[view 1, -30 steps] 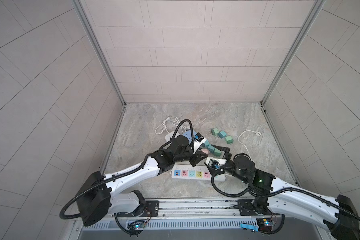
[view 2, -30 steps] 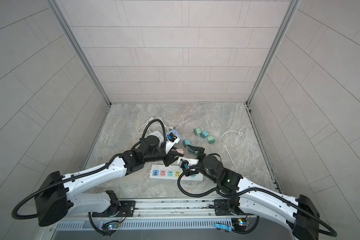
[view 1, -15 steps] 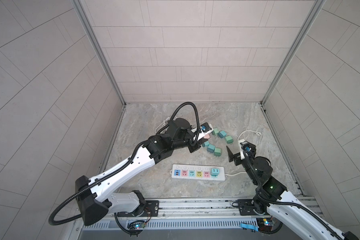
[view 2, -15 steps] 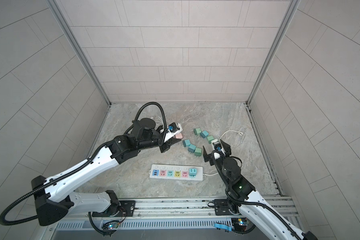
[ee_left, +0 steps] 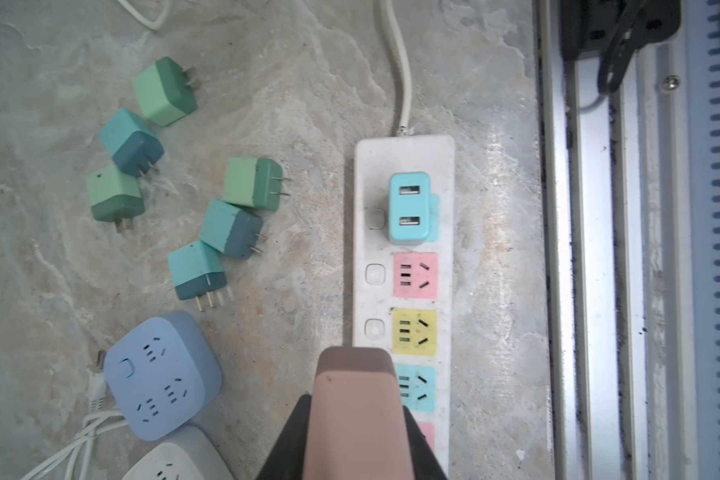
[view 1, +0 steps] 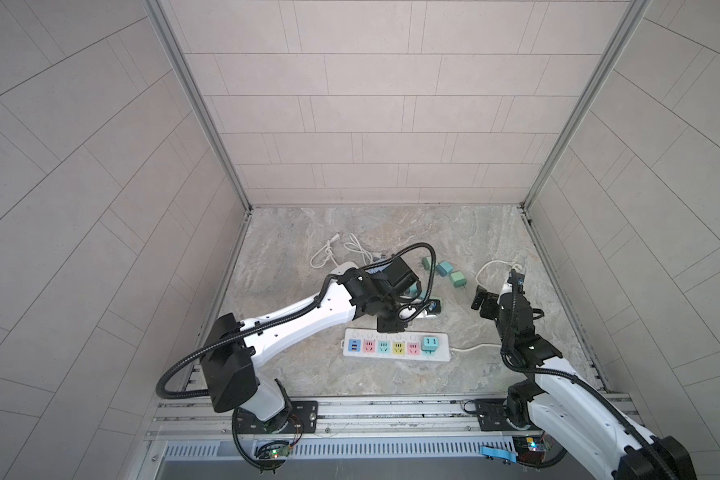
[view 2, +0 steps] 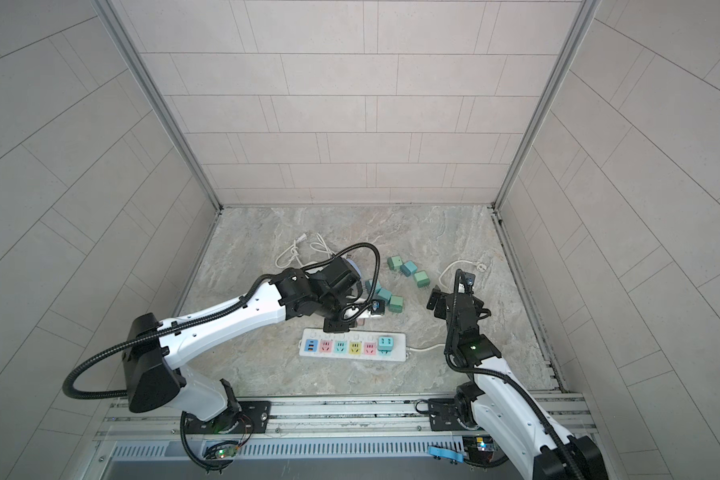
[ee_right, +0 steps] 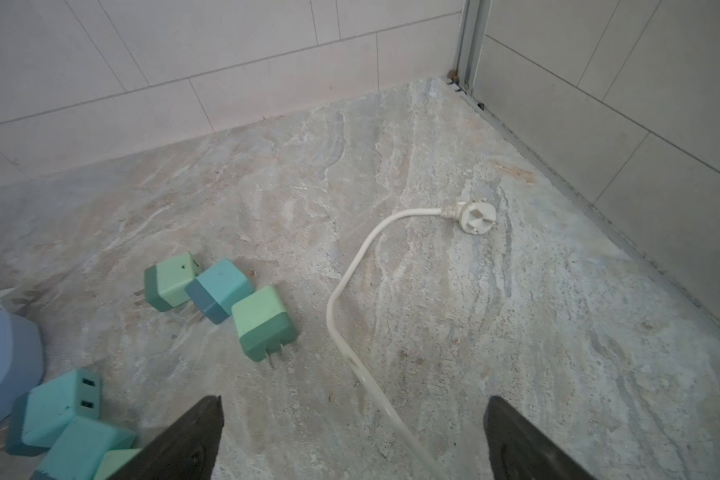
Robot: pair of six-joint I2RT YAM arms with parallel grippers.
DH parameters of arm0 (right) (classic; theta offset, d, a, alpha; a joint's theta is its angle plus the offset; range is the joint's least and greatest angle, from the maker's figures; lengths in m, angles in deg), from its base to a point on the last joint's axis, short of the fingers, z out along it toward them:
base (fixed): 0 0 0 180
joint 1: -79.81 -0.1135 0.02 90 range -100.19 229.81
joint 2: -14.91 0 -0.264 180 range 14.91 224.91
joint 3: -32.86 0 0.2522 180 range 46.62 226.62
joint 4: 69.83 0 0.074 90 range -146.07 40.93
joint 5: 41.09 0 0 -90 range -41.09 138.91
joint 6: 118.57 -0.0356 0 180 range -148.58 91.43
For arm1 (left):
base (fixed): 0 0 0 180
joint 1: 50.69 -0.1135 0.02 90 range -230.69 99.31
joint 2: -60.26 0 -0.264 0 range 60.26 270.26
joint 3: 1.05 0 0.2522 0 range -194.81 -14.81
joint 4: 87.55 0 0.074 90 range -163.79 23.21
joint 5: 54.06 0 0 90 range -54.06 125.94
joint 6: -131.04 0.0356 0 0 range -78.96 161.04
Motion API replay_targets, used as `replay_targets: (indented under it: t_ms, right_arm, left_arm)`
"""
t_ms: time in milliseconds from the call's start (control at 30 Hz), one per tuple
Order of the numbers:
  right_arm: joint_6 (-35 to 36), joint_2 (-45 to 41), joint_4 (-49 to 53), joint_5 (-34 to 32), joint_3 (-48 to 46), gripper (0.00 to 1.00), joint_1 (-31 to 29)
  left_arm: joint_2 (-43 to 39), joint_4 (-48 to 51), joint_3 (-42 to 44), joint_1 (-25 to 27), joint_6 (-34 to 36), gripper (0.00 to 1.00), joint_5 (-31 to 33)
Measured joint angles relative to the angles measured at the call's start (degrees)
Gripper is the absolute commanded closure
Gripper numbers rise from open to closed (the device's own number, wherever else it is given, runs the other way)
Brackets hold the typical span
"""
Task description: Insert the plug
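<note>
Pink plug (ee_left: pixel 352 399) is clamped tight between the black fingers (ee_left: pixel 285 449) of my left hand (ee_left: pixel 354 409), which squeezes its two flat sides. Its long axis runs straight out from my wrist and lines up with the length of the power strip (ee_left: pixel 366 166). The darker brown end leads, pointing toward the strip's cord end, and its prongs are hidden from me. The plug hangs over the strip's switch edge, level with the teal socket (ee_left: pixel 418 386), and its brown end reaches beside the yellow socket (ee_left: pixel 414 332). Whether it touches the strip I cannot tell.

Past the yellow socket comes a pink socket (ee_left: pixel 415 275). After it, a teal USB charger (ee_left: pixel 409 208) sits in the last socket by the cord, its two ports facing up. Both top views show the strip (view 1: pixel 444 347) (view 2: pixel 400 353) lying flat on the tabletop (ee_right: pixel 516 291).

My right hand (ee_right: pixel 354 401) is spread wide and holds nothing. It hangs above the tabletop beyond the strip's cord end, over a white cord (ee_right: pixel 350 324) that curls off to a white wall plug (ee_right: pixel 476 218).

Six loose green and teal plugs lie off the strip's switch side, the nearest (ee_left: pixel 252 183) just beside it. A blue cube socket (ee_left: pixel 163 376) rests on that side too, with a white cube socket (ee_left: pixel 179 457) next to it.
</note>
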Motion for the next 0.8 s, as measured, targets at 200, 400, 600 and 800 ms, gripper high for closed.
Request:
replay_targets:
  t_ms: [200,400,600,800]
  right_arm:
    - [-6.54,8.09,2.97,-2.19,4.42,0.00,4.11]
    - [-9.33,10.69,4.39,-2.25,6.01,0.01,4.46]
    - [-10.43,9.35,5.22,-2.29,5.77,0.01,4.48]
    - [-11.82,7.41,7.21,-3.26,5.75,0.00,4.50]
  left_arm:
    - [1.75,1.84,0.00,1.68,-0.11,1.00,-3.87]
    - [7.52,5.01,-1.27,1.79,0.35,1.00,-6.47]
    - [14.82,8.72,-7.56,2.08,-0.70,1.00,-5.99]
    - [20.85,9.90,-12.33,2.47,-2.32,1.00,-4.96]
